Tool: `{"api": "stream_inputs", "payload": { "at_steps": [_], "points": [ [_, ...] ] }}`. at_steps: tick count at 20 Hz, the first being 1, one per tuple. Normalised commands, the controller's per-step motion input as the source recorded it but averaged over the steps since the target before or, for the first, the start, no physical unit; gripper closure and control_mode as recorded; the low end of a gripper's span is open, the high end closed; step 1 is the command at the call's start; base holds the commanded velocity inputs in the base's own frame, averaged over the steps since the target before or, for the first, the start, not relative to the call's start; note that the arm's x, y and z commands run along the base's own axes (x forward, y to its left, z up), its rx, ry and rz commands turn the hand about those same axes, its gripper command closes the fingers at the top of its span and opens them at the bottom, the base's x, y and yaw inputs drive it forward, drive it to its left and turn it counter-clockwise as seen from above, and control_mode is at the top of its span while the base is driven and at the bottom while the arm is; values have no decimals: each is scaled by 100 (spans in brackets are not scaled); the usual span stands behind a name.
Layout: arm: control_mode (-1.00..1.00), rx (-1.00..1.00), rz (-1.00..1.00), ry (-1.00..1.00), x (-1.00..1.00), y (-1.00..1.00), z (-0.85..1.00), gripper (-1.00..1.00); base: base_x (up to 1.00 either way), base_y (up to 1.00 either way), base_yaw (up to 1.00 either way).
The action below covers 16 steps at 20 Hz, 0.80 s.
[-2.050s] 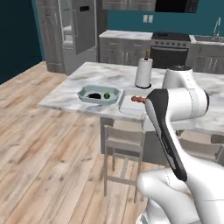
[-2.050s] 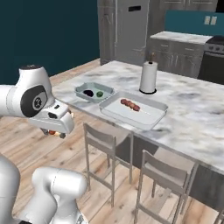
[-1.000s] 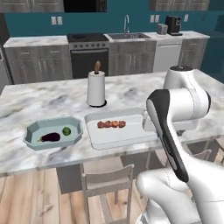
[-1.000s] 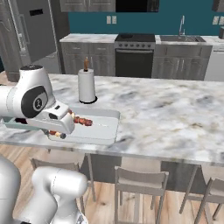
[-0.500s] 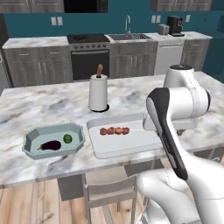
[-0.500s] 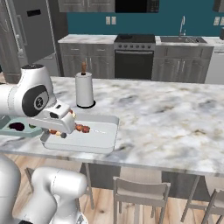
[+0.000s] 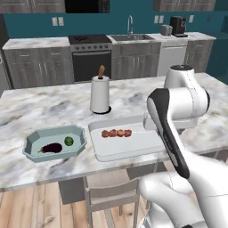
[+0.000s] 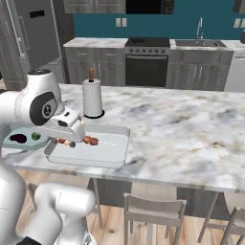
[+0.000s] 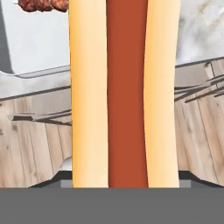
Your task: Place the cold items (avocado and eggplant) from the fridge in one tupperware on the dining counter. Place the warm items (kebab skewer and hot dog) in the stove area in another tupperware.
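1. A marble dining counter (image 7: 44,107) is spanning both base views, with a stove (image 7: 91,60) and a sink (image 7: 133,36) sitting along the far wall behind it.
2. Wooden stools (image 8: 153,213) are standing tucked under the counter's near edge, and their backs are showing in the hand view below the counter edge.
3. A white rectangular tupperware (image 7: 129,144) is lying on the counter near its front edge, directly ahead of the arm.
4. A teal tupperware (image 7: 33,142) is sitting just left of the white one, apart from it.
5. A paper towel roll (image 7: 99,94) is standing upright behind the white tupperware, clear of it.
6. The hot dog (image 9: 124,92) is running lengthwise up the middle of the hand view, the sausage lying between the two halves of the bun, its near end sitting down between the jaws.
7. The gripper (image 8: 64,139) is hanging over the white tupperware's near left corner in the right base view; the jaws are standing partly apart and gripping the hot dog.
8. The kebab skewer (image 7: 116,132) is lying inside the white tupperware, toward its back edge, just left of the hot dog at the top of the hand view.
9. The eggplant (image 7: 51,148) is lying inside the teal tupperware.
10. The avocado (image 7: 68,141) is sitting just beside the eggplant in the same tupperware.
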Motion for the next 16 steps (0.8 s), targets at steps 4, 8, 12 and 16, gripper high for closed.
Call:
{"api": "stream_inputs", "payload": {
  "at_steps": [4, 8, 12, 16],
  "points": [
    [-100, 0, 21, 0, 73, 0, 0, 100, 0, 0, 0],
    [-100, 3, 31, 0, 54, -16, -6, 100, 0, 0, 0],
    [-100, 2, 44, -5, 44, -33, -38, 100, 0, 0, 0],
    [-100, 2, 62, -1, -1, -42, -43, 100, 0, 0, 0]
  ]
}}
